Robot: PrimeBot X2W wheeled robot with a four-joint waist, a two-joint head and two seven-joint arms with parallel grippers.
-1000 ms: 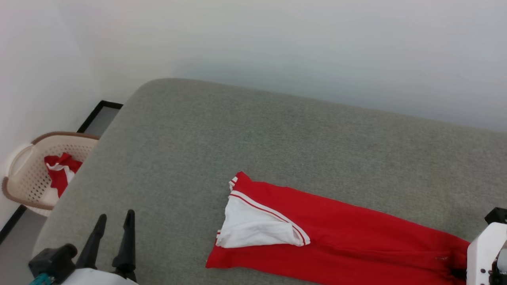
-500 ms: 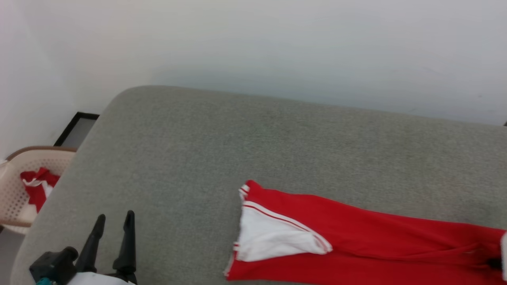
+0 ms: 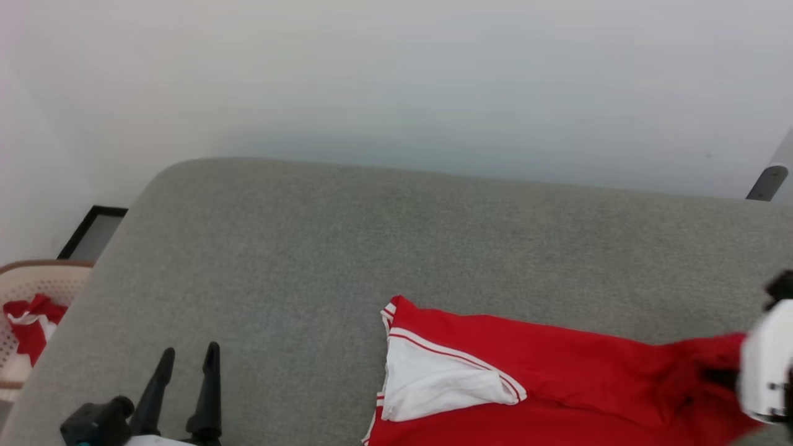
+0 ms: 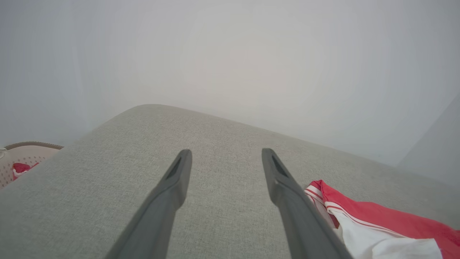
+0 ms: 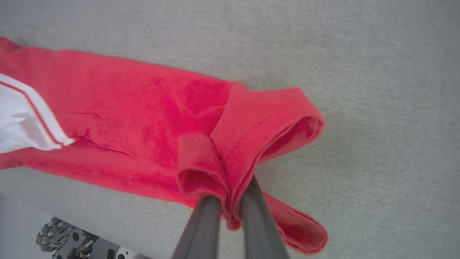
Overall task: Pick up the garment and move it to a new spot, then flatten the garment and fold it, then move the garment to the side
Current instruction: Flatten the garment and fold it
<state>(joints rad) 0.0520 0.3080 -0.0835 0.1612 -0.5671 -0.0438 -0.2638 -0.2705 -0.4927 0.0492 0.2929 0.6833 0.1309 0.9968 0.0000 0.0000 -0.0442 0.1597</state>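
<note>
The garment (image 3: 557, 378) is a red shirt with a white sleeve (image 3: 433, 384) and striped trim, lying stretched out on the grey cushioned surface (image 3: 372, 235) at the lower right. My right gripper (image 3: 712, 375) is at its right end, shut on a bunched fold of red hem. In the right wrist view the fingers (image 5: 212, 216) pinch the garment (image 5: 143, 122) at the gripper (image 5: 230, 196), and the hem loops up off the surface. My left gripper (image 3: 190, 350) stands open at the lower left, apart from the shirt. Between its fingers (image 4: 226, 153) lies bare cushion, with the garment (image 4: 377, 230) to its right.
A beige perforated basket (image 3: 37, 279) holding another red and white cloth (image 3: 28, 316) stands on the floor off the cushion's left edge. A white wall runs behind. A grey bar (image 3: 768, 176) shows at the upper right. A dark-framed panel (image 3: 93, 229) lies by the far left corner.
The head camera has swung, shifting the whole picture. The right gripper, still shut on the hem, has raised that end of the garment, so it bunches up. The left gripper stays open.
</note>
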